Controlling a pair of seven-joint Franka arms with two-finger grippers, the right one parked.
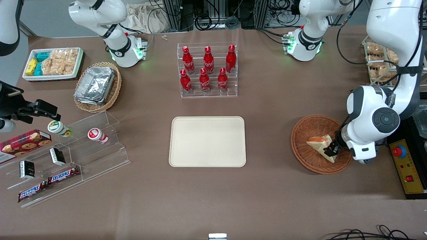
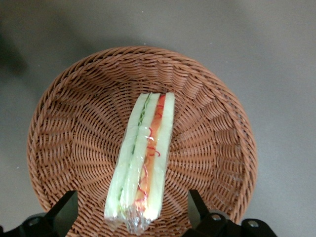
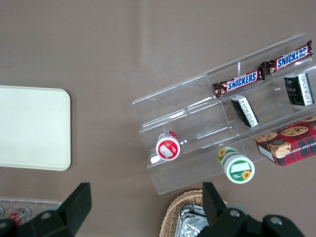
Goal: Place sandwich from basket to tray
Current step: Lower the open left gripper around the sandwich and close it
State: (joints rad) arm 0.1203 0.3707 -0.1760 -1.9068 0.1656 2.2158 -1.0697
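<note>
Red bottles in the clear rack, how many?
6 red bottles: three on the upper step, three on the lower step nearer the front camera. None looks hidden. The gripper is above the sandwich in the basket.

The front view looks down from high over the whole table [image 1: 267, 110]. The left wrist view looks straight down, close over the basket [image 2: 74, 123], which both show.
</note>
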